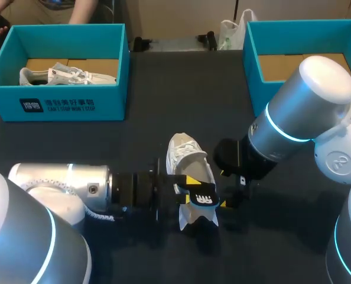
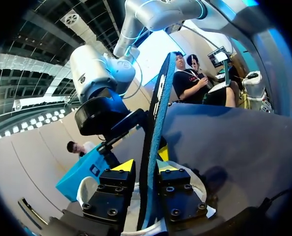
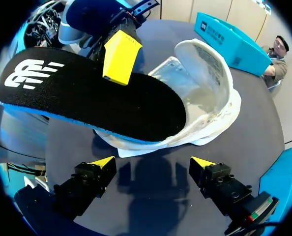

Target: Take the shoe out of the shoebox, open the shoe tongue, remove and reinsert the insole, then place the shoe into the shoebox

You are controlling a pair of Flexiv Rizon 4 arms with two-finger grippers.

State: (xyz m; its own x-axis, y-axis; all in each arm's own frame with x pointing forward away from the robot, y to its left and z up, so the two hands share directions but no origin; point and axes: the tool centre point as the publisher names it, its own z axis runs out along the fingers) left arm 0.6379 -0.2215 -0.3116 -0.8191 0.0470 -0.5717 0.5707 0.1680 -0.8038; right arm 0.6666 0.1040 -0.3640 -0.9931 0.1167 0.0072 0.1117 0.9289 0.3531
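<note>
Entry, single moment.

- Left gripper [image 2: 145, 167]: closing on the insole [image 3: 87, 103]. My left wrist view shows the insole edge-on between the two yellow tips, with the fingers on either side of it, not yet pressed to it. From my right wrist view, one yellow fingertip [image 3: 121, 56] sits in front of the insole's black top face. The blue underside shows along its lower edge.
- Insole position: lifted off the worktop [image 1: 146, 118] and standing steeply upright. One end reaches into the opening of the shoe [image 1: 187, 157]. The end with the white mark juts up above the shoe. I cannot tell whether the far end touches the shoe's inside.
- Shoe: white, on the dark worktop near its middle, between my two arms and outside both boxes. Its opening faces my right wrist camera.
- Right gripper [image 3: 153, 162]: released, fingers spread wide with nothing between them. It is low over the worktop just beside the shoe, pointing mostly down.
- Left shoebox [image 1: 57, 103]: teal, at the far left of the worktop, with a second white shoe [image 1: 66, 76] lying inside.
- Right shoebox [image 1: 255, 65]: teal, at the far right, partly hidden behind my right arm. A brown cardboard floor is visible inside.
</note>
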